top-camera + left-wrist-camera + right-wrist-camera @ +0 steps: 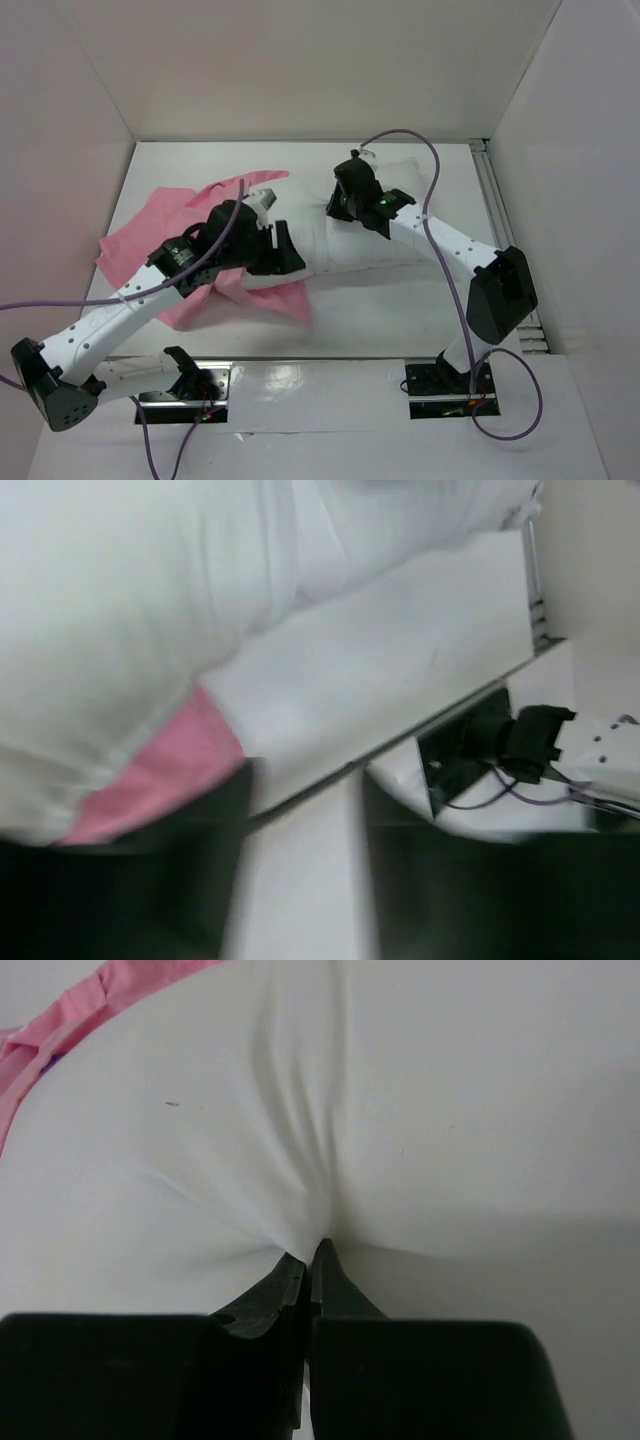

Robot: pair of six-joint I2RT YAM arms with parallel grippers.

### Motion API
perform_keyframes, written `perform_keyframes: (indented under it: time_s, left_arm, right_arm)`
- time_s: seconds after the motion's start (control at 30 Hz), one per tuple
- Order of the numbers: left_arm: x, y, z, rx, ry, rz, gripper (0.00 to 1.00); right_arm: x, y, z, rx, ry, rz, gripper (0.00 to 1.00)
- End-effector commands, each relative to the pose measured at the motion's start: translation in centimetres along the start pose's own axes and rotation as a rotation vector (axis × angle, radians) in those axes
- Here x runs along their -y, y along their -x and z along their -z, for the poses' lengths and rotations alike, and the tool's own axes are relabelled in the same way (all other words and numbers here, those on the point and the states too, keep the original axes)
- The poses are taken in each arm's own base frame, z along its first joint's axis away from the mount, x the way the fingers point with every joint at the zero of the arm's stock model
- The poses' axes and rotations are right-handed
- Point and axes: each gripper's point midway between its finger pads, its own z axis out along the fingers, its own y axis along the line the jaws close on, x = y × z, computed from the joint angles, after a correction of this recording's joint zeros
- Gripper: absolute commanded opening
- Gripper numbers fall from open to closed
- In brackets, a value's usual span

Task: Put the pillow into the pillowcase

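- So the pillow is lying across the middle of the table, long side running left to right, a bit squashed where the arms are on it.
- The pillowcase is lying on the left. It's spread flat out to the left, and some of it sits under the pillow's left end, with a pink flap poking out on the near side too.
- From the top view I can't tell whether the pillow's end is actually inside the opening or just lying on top of the fabric.
- The right gripper is down on the pillow's top surface, right of center. In the right wrist view the right gripper has its 2 fingers squeezed together on a small pinch of the white pillow cover, with wrinkles fanning out from that spot. A strip of pink pillowcase shows in the top left corner.
- The left gripper is at the pillow's near left edge, right where white meets pink.
- The left wrist view is blurry, but the left gripper looks spread, with bare table showing in the gap. Pink pillowcase peeks out from under the pillow, just above 1 finger.
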Motion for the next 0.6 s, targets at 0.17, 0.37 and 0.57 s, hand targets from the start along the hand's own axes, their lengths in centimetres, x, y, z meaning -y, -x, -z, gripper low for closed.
perform_keyframes:
  time_s: [0.17,0.37,0.57]
  left_arm:
    - [-5.4,6.1,5.9,0.203,0.430,0.026,0.71]
    - [-8.9,7.4,4.6,0.224,0.660,0.063,0.90]
    - [-11.5,6.8,4.5,0.209,0.816,0.118,0.85]
  right_arm:
    - [-0.5,-1.4,3.0,-0.027,0.058,-0.009,0.00]
    - [-0.5,-1.7,3.4,-0.048,0.065,0.002,0.00]
    - [-0.4,-2.0,3.2,-0.055,0.059,0.014,0.00]
